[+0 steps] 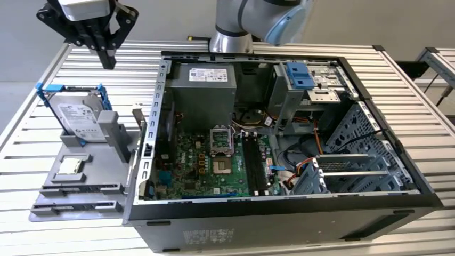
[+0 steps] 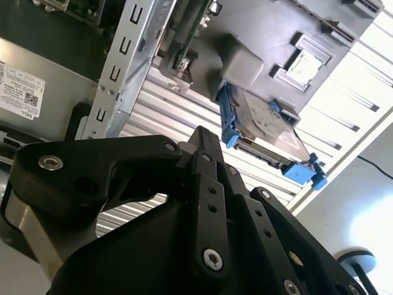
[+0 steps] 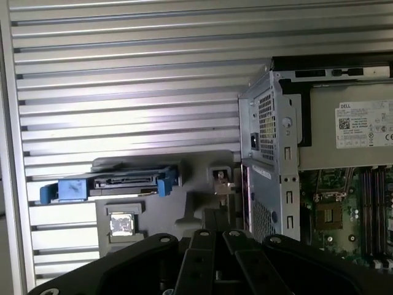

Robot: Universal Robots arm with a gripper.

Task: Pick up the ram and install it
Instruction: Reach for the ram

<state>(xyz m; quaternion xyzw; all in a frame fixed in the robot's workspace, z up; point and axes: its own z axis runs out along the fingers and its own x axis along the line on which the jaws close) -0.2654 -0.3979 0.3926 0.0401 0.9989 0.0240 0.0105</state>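
Observation:
The ram (image 1: 138, 118) is a thin greenish stick standing on end in the grey fixture (image 1: 78, 186), close against the computer case's outer wall; the second wrist view shows it as a green strip (image 2: 187, 43). My gripper (image 1: 108, 63) hangs high over the slatted table, behind the fixture and well above the ram, its black fingers (image 2: 199, 138) pressed together with nothing between them. The motherboard (image 1: 206, 165) lies inside the open case, with its long black slots (image 1: 254, 165) towards the exterior view's right.
A silver hard drive in a blue frame (image 1: 74, 114) stands on the fixture, and a small square chip (image 1: 71, 166) lies in front of it. The open case (image 1: 284, 213) has tall metal walls, a power supply (image 1: 202, 85) and drive cages. My arm's base (image 1: 231, 32) stands behind it.

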